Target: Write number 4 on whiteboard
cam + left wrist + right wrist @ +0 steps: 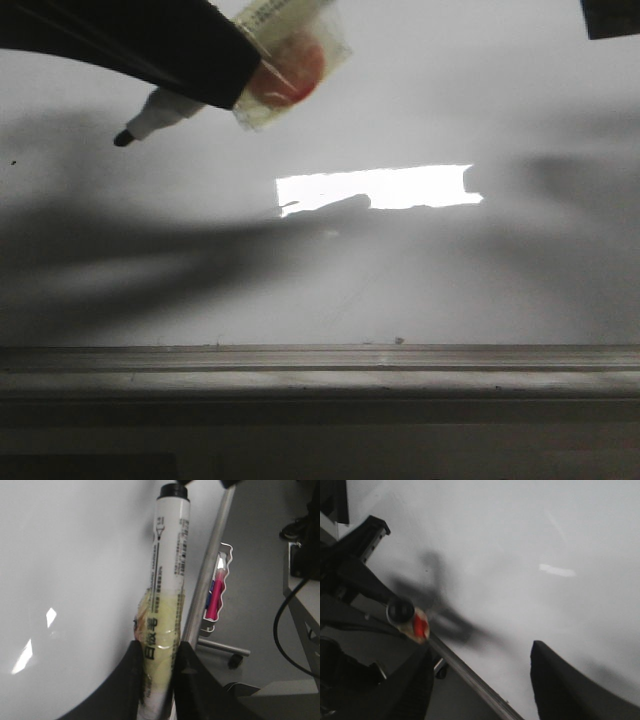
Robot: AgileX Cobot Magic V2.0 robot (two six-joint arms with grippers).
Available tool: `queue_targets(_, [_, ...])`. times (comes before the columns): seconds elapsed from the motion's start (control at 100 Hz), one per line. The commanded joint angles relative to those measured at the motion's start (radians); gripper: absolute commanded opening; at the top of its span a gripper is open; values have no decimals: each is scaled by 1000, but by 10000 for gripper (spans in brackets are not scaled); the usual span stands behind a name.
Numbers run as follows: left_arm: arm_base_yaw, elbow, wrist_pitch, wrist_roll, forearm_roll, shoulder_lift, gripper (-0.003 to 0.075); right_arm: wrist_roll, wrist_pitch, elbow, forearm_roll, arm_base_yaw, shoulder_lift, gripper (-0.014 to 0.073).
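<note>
My left gripper (pixel 157 667) grasps a taped marker (pixel 167 580) at the whiteboard's (pixel 420 280) upper left, tip just off it. My right gripper (pixel 480 680) hangs released. No 4 shows.

Left gripper (pixel 159 672) clamped — right gripper (pixel 480 680) agape
</note>
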Motion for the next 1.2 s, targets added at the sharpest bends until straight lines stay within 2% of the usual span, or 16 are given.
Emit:
queue_targets(0.0, [-69,-38,-95,-37,27,-12,-20,-30,97,-87,84,-3,64,384])
queue_targets(0.17, [-135,-39,-150,-38,51,8,-20,-30,217,-169,124,-3,152,384])
queue_targets(0.37, [-138,-62,-202,-44,33,29,-20,-30,310,-205,122,-3,188,384])
queue_targets(0.57, [-138,-129,-198,-44,33,61,-20,-30,314,-205,105,34,194,384])
queue_targets(0.71, [-138,-165,-161,-44,36,92,-20,-30,262,-205,94,77,194,384])
queue_targets(0.91, [-138,-185,-145,-42,46,99,-20,-30,245,-205,94,83,194,382])
queue_targets(1.08, [-138,-185,-118,-35,58,99,-20,-32,241,-205,94,83,194,281])
queue_targets(1.19, [-138,-185,-120,-33,58,99,-20,-32,243,-205,94,83,194,255])
